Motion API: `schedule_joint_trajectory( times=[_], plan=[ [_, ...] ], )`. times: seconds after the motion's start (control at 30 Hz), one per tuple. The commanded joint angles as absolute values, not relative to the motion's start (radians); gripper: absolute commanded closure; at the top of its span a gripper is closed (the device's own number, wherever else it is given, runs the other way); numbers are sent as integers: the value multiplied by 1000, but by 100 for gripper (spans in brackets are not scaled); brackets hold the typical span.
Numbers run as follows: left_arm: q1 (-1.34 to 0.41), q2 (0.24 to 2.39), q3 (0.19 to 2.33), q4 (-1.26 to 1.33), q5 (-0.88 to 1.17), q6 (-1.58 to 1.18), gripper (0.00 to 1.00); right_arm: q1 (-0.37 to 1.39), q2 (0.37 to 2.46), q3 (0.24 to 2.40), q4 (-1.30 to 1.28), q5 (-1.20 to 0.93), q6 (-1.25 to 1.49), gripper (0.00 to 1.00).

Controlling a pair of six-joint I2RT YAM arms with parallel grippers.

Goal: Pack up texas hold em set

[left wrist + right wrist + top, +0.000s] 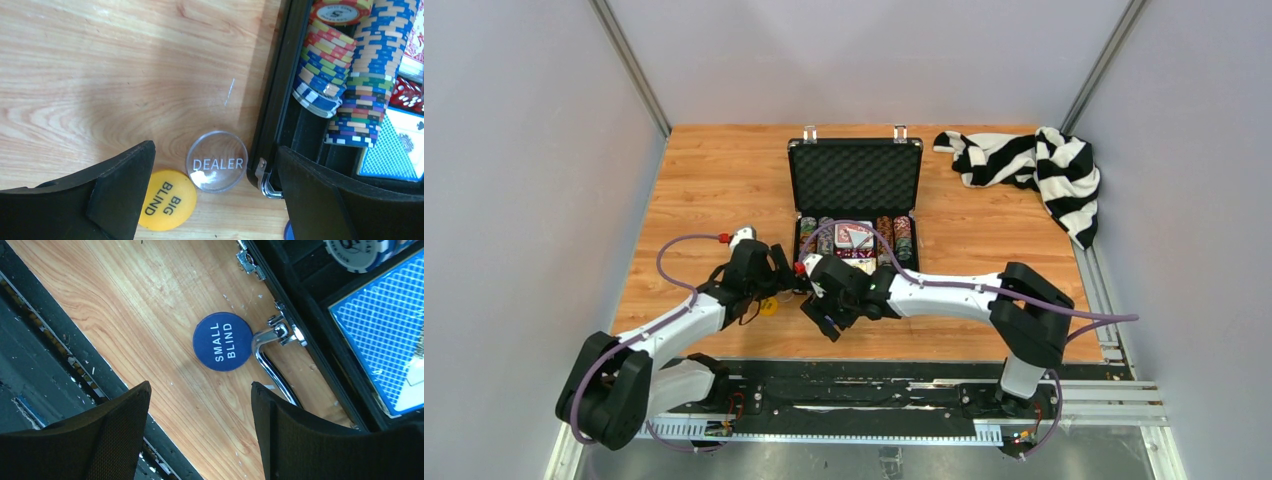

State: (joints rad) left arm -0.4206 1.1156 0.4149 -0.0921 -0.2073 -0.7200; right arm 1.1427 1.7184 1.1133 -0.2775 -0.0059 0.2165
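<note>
The briefcase (854, 175) stands open mid-counter (714, 200), its lid upright toward the far edge and its metal handle (272, 355) facing the arms. There is wide bare wood to the left and right of the briefcase. 1 striped cloth (1034, 170) is bunched right of the lid.

3 round buttons lie outside the briefcase, near its front left corner:
- the clear DEALER button (217, 161) is just beside the briefcase
- the yellow BIG BLIND button (167, 200) is just beside that
- the blue SMALL BLIND button (222, 341) is at the handle's end, between the briefcase and the counter's near edge

Inside the briefcase, 4 rows of poker chips (372, 75) show beside 1 blue-backed card deck (390, 150). The red dice (407, 95) are too cropped to count.

The left claw (215, 147) and right claw (200, 385) hover over the buttons, both spread and holding nothing.
</note>
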Motion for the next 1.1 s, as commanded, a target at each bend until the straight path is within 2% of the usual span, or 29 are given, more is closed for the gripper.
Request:
schedule_joint_trajectory(
  times=[0.0, 0.57, 0.87, 1.07],
  plan=[
    [-412, 1082, 392, -39, -160, -758, 4, 1154, 1751, 1100, -228, -35, 241, 28],
    [-410, 1086, 378, -15, -144, -723, 5, 1157, 1902, 1150, -187, -53, 278, 28],
    [-407, 1065, 370, -25, -148, -717, 5, 1157, 1950, 1216, -255, -12, 283, 31],
    [-405, 1062, 366, -22, -147, -712, 5, 1156, 1965, 1237, -305, 4, 292, 39]
  ],
)
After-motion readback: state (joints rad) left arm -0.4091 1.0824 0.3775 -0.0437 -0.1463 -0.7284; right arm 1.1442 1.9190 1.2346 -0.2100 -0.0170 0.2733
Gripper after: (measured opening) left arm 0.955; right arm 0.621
